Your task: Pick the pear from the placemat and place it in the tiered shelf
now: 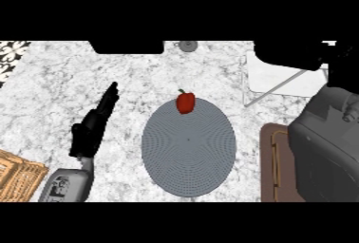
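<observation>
A red pear (185,102) with a dark stem lies on the far end of the grey oval placemat (188,152) in the middle of the marble counter. My left hand (91,130) rests open on the counter to the left of the mat, fingers straight and pointing away, apart from the pear. The white tiered shelf (277,76) stands at the back right. My right forearm (326,142) rises large along the right edge, and its black hand (294,54) shows over the shelf's far side. How that hand stands is hidden. Neither hand touches the pear.
A wicker basket (17,178) sits at the lower left corner. A brown board (273,161) lies at the right, partly under my right forearm. A black object (126,46) and a small grey round thing (187,45) stand at the back edge.
</observation>
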